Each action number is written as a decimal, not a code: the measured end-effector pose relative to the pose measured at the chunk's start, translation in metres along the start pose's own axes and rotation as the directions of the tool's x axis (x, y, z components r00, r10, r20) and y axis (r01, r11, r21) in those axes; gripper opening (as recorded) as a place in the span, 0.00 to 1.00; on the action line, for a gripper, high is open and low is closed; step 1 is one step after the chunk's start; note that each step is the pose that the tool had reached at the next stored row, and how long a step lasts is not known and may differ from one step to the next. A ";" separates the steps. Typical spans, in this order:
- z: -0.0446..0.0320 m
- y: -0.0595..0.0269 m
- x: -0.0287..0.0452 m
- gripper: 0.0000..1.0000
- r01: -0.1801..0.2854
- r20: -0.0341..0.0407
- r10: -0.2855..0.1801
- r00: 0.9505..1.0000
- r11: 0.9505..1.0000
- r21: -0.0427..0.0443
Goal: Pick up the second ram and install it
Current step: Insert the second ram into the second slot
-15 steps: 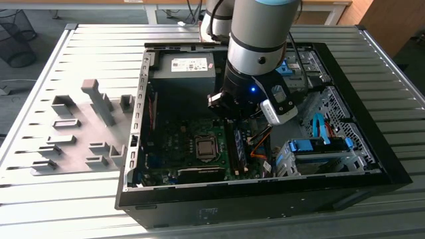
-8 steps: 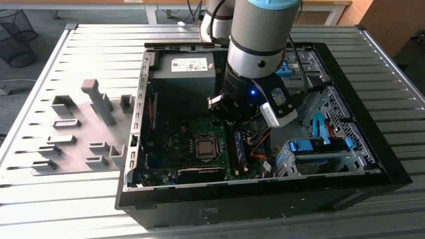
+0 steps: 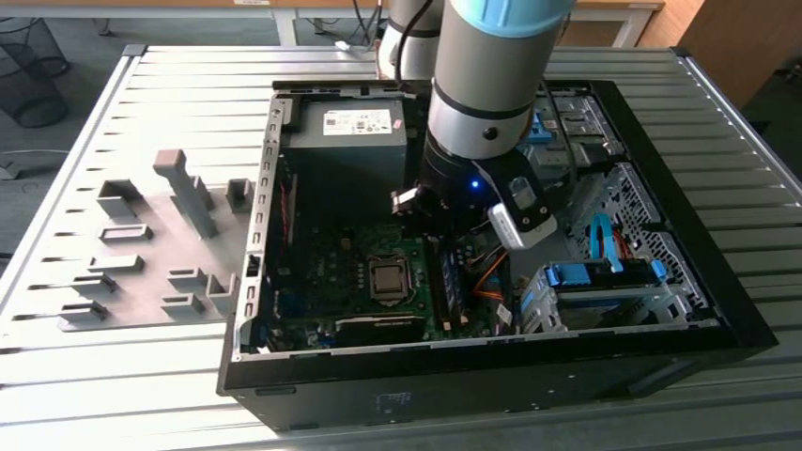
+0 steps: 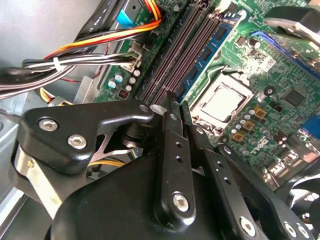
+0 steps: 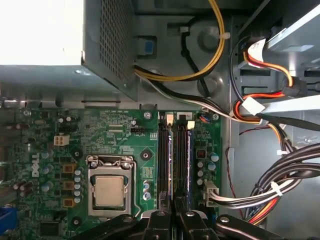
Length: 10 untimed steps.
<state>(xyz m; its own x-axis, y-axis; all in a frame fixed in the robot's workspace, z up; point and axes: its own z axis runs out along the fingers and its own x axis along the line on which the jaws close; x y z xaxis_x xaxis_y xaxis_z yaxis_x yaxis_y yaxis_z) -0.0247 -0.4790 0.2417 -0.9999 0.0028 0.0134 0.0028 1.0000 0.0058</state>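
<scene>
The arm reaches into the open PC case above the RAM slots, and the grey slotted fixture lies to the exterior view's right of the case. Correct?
No: the grey slotted fixture lies to the exterior view's left of the PC case, as that view shows. The rest holds.

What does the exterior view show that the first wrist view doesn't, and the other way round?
The exterior view gives the arm reaching into the open computer case, the grey slotted blocks on the table at that view's left, and the blue drive-bay clips at its right. The first wrist view gives the memory slots close up with the gripper at one end of them, plus a yellow cable looping beside the power supply. Both share the motherboard, its processor socket and the power supply.
</scene>
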 end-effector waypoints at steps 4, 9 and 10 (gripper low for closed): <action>0.0019 -0.0004 0.0001 0.14 -0.001 0.000 0.001 1.000 1.000 0.000; 0.0021 -0.0006 0.0001 0.14 -0.001 0.000 0.001 1.000 1.000 0.000; 0.0023 -0.0006 0.0001 0.14 -0.001 0.000 0.001 1.000 1.000 0.000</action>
<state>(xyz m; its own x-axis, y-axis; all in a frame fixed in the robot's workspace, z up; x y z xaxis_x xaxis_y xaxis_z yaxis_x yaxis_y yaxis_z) -0.0248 -0.4796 0.2394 -0.9999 0.0041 0.0139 0.0041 1.0000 0.0059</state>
